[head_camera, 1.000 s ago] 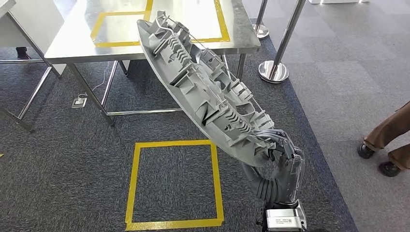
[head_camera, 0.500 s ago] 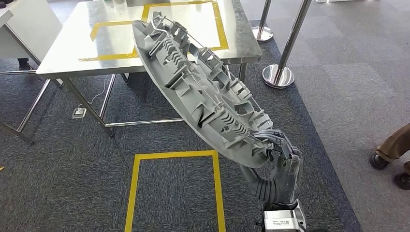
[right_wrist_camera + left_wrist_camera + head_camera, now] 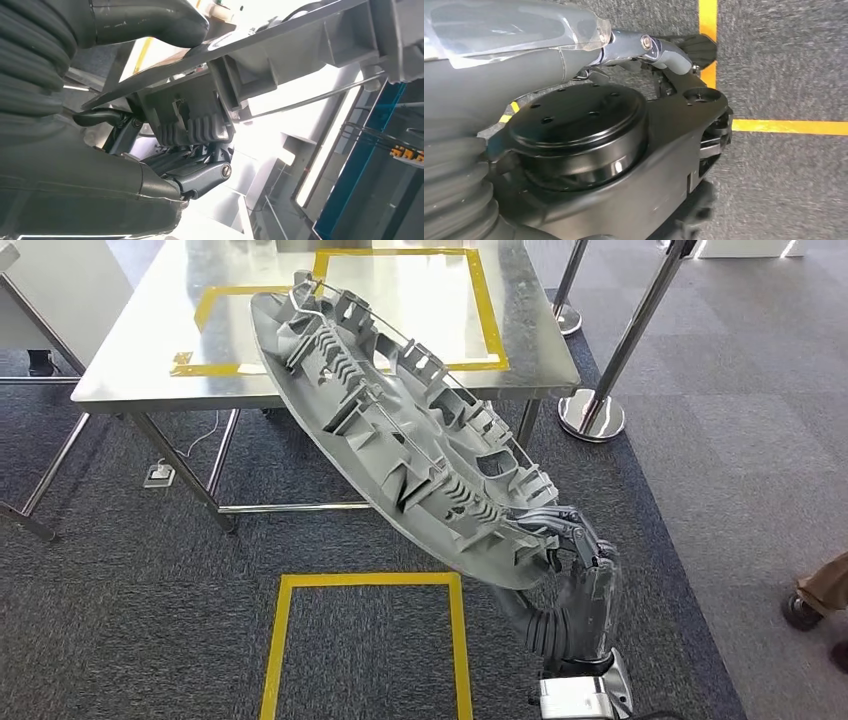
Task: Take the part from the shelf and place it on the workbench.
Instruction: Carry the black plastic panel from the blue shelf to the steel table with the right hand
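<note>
The part (image 3: 400,430) is a long grey plastic moulding with ribs and clips on its upper face. It slants up from lower right, and its far tip overlaps the steel workbench (image 3: 140,350) in the head view. My right hand (image 3: 580,570) grips the part's near end from below, fingers curled over its edge. In the right wrist view the thumb (image 3: 150,20) lies on one side of the part (image 3: 280,55) and the dark fingers (image 3: 200,175) hook the other side. My left hand (image 3: 524,55) hangs over the carpet and holds nothing.
A yellow tape rectangle (image 3: 480,310) marks the bench top. A yellow tape square (image 3: 455,640) lies on the carpet before me. Two chrome stanchions (image 3: 595,415) (image 3: 565,315) stand right of the bench. A person's shoes (image 3: 815,605) are at the right edge. Another table (image 3: 40,300) is at far left.
The whole view has shifted: the bench sits lower and larger in the picture and the floor square has slid down. The part stays in my right hand. The person's feet moved toward the right edge.
</note>
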Controlling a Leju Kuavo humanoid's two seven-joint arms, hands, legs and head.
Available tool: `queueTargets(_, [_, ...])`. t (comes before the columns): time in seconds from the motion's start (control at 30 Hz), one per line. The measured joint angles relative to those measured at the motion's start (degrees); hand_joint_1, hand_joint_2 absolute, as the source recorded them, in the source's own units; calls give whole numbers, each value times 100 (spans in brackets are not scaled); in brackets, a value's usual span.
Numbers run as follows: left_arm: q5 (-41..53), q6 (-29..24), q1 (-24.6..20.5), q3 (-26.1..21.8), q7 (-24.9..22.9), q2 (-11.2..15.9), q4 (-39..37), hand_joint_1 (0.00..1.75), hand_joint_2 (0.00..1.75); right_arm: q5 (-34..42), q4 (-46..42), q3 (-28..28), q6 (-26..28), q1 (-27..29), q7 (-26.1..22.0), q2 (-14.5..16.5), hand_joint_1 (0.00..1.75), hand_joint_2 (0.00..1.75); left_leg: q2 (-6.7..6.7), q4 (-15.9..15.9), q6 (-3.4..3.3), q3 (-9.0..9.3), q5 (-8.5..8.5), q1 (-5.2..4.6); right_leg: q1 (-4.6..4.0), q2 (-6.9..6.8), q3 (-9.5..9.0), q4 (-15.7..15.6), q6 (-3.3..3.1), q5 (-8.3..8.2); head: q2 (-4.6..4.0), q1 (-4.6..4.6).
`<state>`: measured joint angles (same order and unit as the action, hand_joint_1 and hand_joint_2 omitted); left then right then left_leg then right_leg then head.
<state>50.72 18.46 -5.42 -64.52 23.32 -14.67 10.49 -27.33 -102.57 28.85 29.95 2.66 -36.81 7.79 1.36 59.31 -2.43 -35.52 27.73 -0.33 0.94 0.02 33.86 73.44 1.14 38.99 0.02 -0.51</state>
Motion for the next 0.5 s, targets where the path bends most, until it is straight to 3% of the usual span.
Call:
queueTargets(0.07, [-19,18,6,-7,-5,-1,-2,0,175,-5,3,-5,-10,0,10,-2,175,175,22,-2,17,224,144,-22,-18,0,-57,-658,-43,-668,-1,-3])
queueTargets(0.1, [-26,18,-1,-10,-10,1,-3,0,175,-6,6,-3,-16,-7,10,-1,175,175,32,3,42,290,209,-30,-32,0,-118,-997,-63,-857,-1,-8])
queueTargets(0.13, [-30,14,-6,-15,-20,2,-4,0,175,-6,8,2,-22,-15,10,1,175,175,34,0,72,329,244,-30,-49,1,-159,-1196,-81,-934,-1,-12])
queueTargets(0.2, [-27,-57,-17,-26,-44,3,-4,0,175,-6,9,7,-37,-36,10,12,175,175,34,-16,130,364,267,-24,-81,9,-205,-1352,-110,-894,-1,-21])
queueTargets(0.3, [-28,-244,-42,-45,-43,-5,5,0,175,-10,10,8,-54,-42,15,44,175,175,-4,117,210,319,359,-11,-27,12,-334,-1464,-167,-908,-1,-46])
queueTargets(0.37, [-44,-287,-55,-60,-8,-7,9,0,175,-4,14,25,-61,-53,10,60,175,175,-53,694,278,-2,569,16,6,1,-429,-1517,-199,-879,-1,-68])
queueTargets(0.43, [-53,-294,-54,-78,20,-2,9,0,175,8,26,44,-67,-64,4,64,175,175,-79,1394,335,-490,711,67,29,-2,-492,-1523,-201,-815,0,-72])
queueTargets(0.47, [-57,-310,-51,-87,26,2,9,0,175,14,37,48,-70,-67,3,63,175,175,-82,1521,357,-646,639,88,46,1,-536,-1523,-187,-773,0,-73])
queueTargets(0.5, [-61,-332,-49,-96,27,5,9,0,175,25,48,50,-73,-68,2,63,175,175,-85,1423,377,-689,453,107,69,6,-594,-1523,-165,-726,0,-73])
